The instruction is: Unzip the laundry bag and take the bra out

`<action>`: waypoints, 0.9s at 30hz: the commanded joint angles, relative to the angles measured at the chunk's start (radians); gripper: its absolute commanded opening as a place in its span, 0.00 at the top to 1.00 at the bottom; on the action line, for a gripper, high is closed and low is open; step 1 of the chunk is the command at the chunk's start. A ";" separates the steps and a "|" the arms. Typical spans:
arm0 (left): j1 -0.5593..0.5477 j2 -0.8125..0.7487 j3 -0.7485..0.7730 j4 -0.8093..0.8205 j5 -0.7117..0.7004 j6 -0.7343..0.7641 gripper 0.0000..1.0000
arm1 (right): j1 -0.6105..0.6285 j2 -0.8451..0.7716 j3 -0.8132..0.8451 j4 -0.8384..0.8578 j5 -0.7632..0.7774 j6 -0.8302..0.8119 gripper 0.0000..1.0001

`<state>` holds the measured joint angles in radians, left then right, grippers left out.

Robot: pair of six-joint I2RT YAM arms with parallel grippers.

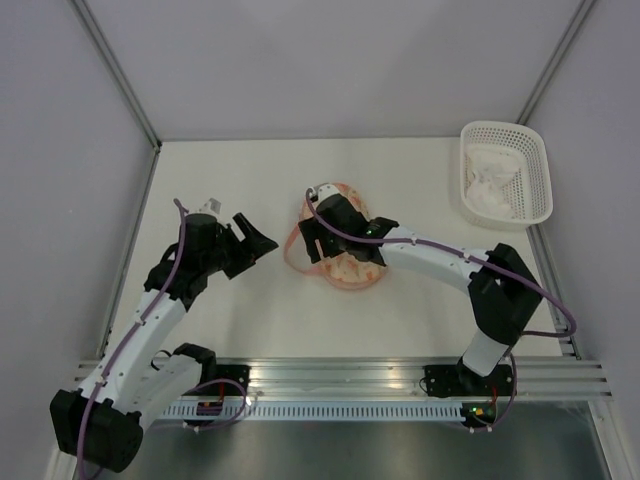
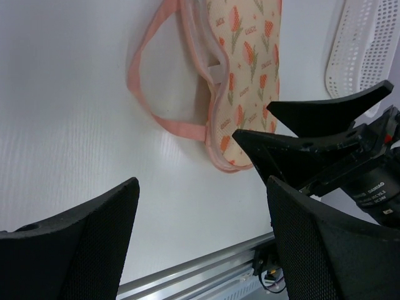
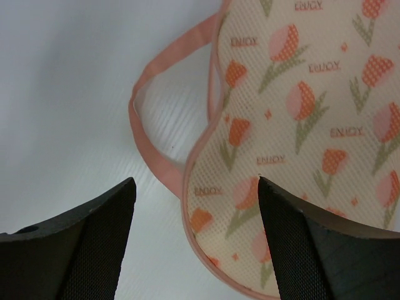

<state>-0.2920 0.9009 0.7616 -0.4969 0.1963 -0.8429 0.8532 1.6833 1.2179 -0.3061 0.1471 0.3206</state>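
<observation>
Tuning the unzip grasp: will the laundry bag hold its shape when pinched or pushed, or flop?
Probably floppy: the bag is thin mesh fabric with soft trim, so a pinch would likely bunch it. Likely light, so a push may slide it across the smooth table. Its loop strap lies slack and would probably trail or snag.

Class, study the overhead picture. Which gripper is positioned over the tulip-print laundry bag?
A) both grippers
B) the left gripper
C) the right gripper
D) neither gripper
C: in the top view the right gripper hangs open over the laundry bag, while the left gripper sits off to the side, apart from the bag.
</observation>
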 commanded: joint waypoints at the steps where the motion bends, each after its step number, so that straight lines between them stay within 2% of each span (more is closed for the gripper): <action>1: 0.001 -0.026 -0.051 0.014 -0.014 -0.059 0.13 | 0.018 0.099 0.101 0.018 0.023 -0.011 0.17; 5: 0.001 -0.019 -0.079 0.012 0.012 -0.064 0.13 | 0.024 0.200 0.201 -0.016 0.104 0.015 0.21; 7: 0.001 -0.014 -0.085 0.015 0.022 -0.064 0.14 | 0.030 0.229 0.225 -0.025 0.167 0.044 0.28; 11: 0.001 -0.028 -0.091 0.015 0.025 -0.061 0.14 | 0.037 0.242 0.242 -0.045 0.302 0.090 0.32; 13: 0.002 -0.036 -0.097 0.015 0.025 -0.062 0.14 | 0.035 0.236 0.242 -0.050 0.351 0.100 0.44; 18: 0.001 -0.051 -0.104 0.014 0.023 -0.062 0.14 | 0.035 0.257 0.270 -0.074 0.367 0.094 0.59; 22: 0.001 -0.060 -0.105 0.012 0.023 -0.064 0.14 | 0.035 0.266 0.267 -0.073 0.347 0.090 0.60; 25: 0.001 -0.069 -0.105 0.011 0.022 -0.061 0.14 | 0.037 0.260 0.262 -0.065 0.339 0.090 0.66; 27: 0.001 -0.069 -0.104 0.009 0.023 -0.059 0.14 | 0.037 0.254 0.264 -0.064 0.327 0.089 0.63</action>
<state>-0.2920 0.8463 0.6640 -0.4995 0.2115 -0.8783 0.8848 1.9312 1.4544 -0.3744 0.4679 0.4042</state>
